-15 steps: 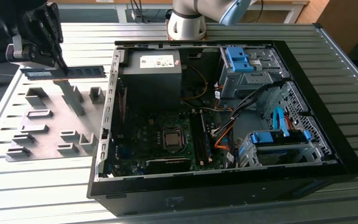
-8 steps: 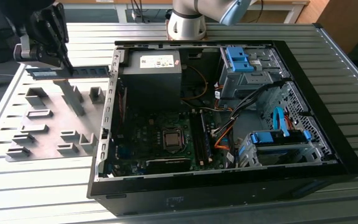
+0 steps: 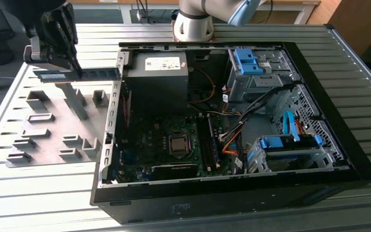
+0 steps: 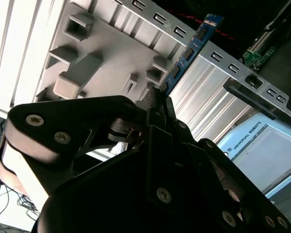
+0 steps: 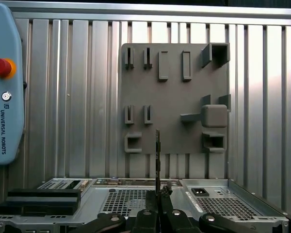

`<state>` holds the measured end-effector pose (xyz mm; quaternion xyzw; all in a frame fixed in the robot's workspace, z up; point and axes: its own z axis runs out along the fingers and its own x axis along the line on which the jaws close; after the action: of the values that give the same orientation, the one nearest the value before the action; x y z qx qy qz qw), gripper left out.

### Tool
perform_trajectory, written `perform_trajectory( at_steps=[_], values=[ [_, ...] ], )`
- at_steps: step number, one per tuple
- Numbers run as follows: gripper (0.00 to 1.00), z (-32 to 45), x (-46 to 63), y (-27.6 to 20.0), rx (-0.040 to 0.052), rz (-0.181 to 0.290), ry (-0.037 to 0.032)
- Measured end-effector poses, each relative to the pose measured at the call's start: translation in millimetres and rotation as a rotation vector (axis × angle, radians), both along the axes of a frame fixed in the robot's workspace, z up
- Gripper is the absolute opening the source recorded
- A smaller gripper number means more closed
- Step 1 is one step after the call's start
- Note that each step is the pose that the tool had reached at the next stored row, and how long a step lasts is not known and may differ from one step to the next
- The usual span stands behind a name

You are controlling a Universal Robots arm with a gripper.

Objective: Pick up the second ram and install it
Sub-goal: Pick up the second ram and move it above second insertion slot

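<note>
Second ram (image 3: 85, 74): long, thin, blue-green circuit-board stick with dark chips and a pale label whose print was too small to read. It lay level, clenched near its middle by the black gripper (image 3: 66, 67), over the grey plastic fixture plate (image 3: 50, 121). The open black computer case (image 3: 349, 169) stood near, on the ribbed metal worktop (image 3: 37, 198).

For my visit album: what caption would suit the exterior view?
Robot fingers hold the second ram above the grey fixture plate, beside the open computer case.
</note>
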<state>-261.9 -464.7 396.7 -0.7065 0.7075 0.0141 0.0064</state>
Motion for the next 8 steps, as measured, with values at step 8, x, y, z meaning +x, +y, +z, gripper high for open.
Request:
perform_trajectory(
  at_steps=[8],
  values=[
    [0.14,0.0,10.0,0.0,0.0000,0.000,0.0000]
  ],
)
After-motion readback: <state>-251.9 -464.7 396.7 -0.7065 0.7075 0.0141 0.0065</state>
